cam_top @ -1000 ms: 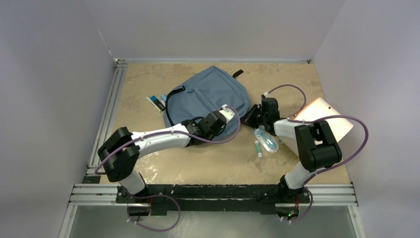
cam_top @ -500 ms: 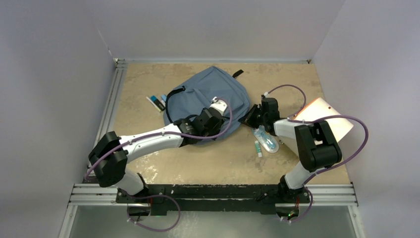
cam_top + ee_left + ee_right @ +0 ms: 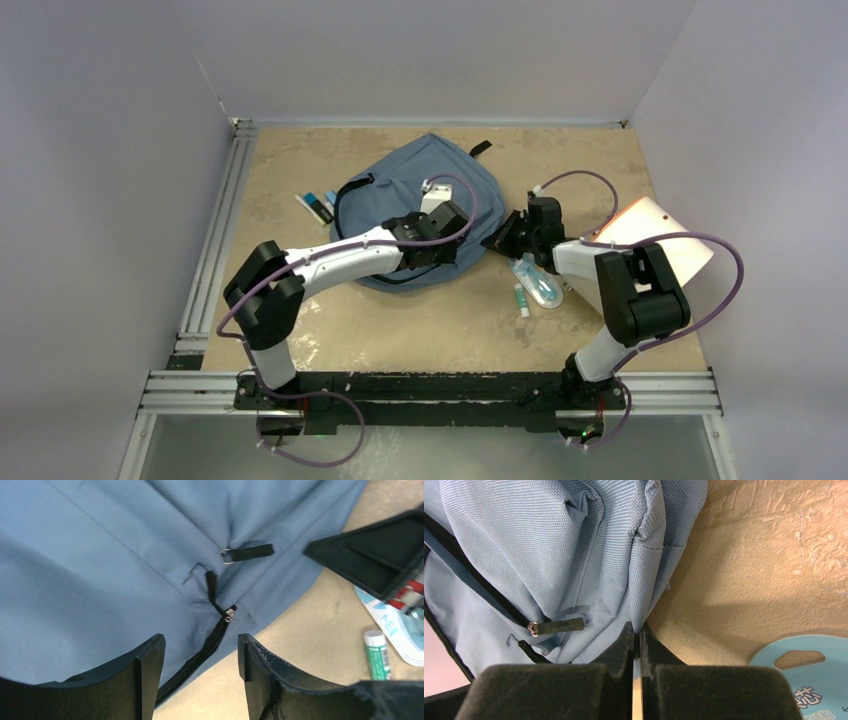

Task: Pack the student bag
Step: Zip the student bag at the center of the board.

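Observation:
The student bag point(image 3: 420, 185) lies flat at the back middle of the table, slate-blue with black zippers. My left gripper point(image 3: 458, 226) hovers over its near right part, open, with nothing held. In the left wrist view the left gripper point(image 3: 200, 647) straddles the black zipper line point(image 3: 212, 642), just short of a zipper slider point(image 3: 230, 614) and a black pull tab point(image 3: 247, 552). My right gripper point(image 3: 500, 238) is at the bag's right edge. The right wrist view shows the right gripper point(image 3: 638, 629) shut on a fold of the bag's fabric point(image 3: 574, 545).
A blue packaged item point(image 3: 540, 282) and a green-and-white glue stick point(image 3: 521, 298) lie right of the bag. A pale folder point(image 3: 655, 240) with an orange edge sits under the right arm. Small pens or tubes point(image 3: 318, 207) lie left of the bag.
My left gripper has opened and moved away from me, further onto the bag, with its elbow swinging right. The right arm has stayed put, still pinching the bag's edge.

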